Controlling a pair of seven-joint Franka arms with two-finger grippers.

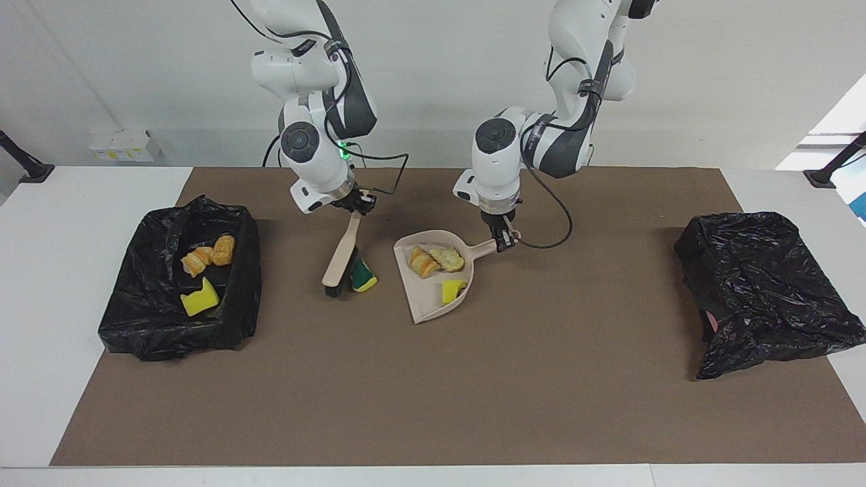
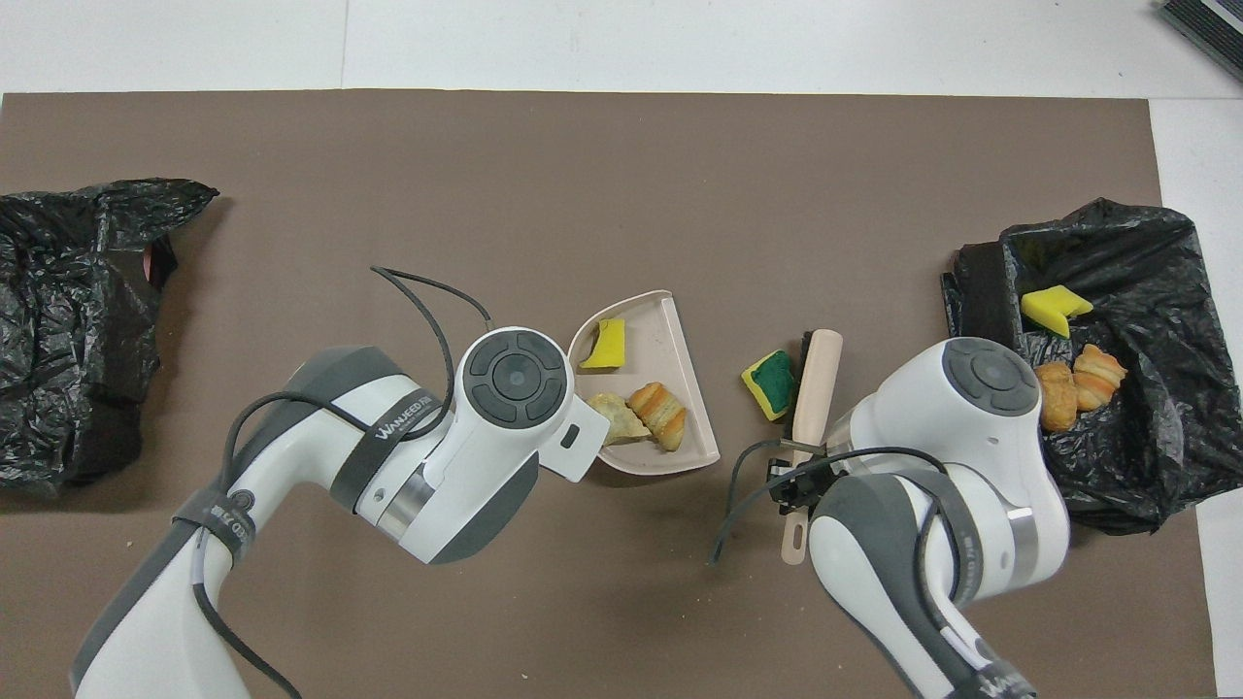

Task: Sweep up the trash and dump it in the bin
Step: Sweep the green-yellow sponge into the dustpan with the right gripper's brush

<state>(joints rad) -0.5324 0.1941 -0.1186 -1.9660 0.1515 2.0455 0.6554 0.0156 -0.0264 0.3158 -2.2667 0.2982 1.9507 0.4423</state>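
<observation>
A beige dustpan (image 1: 433, 301) (image 2: 670, 340) lies mid-table, its mouth toward the right arm's end. In it are two bread chunks (image 1: 425, 262) (image 2: 660, 416) and a yellow sponge piece (image 1: 452, 291) (image 2: 607, 346). My left gripper (image 1: 504, 240) is shut on the dustpan's handle; in the overhead view the arm hides it. My right gripper (image 1: 356, 203) (image 2: 796, 476) is shut on the handle of a beige brush (image 1: 342, 253) (image 2: 814, 388), which tilts with its bristles on the mat. A yellow-green sponge (image 1: 363, 274) (image 2: 769, 371) lies against the bristles, a short gap from the dustpan's mouth.
An open bin lined with a black bag (image 1: 149, 325) (image 2: 1156, 291) sits at the right arm's end, holding bread chunks (image 1: 210, 253) and a yellow sponge (image 1: 199, 299). A second black-bagged bin (image 1: 764, 291) (image 2: 68, 320) sits at the left arm's end. A brown mat covers the table.
</observation>
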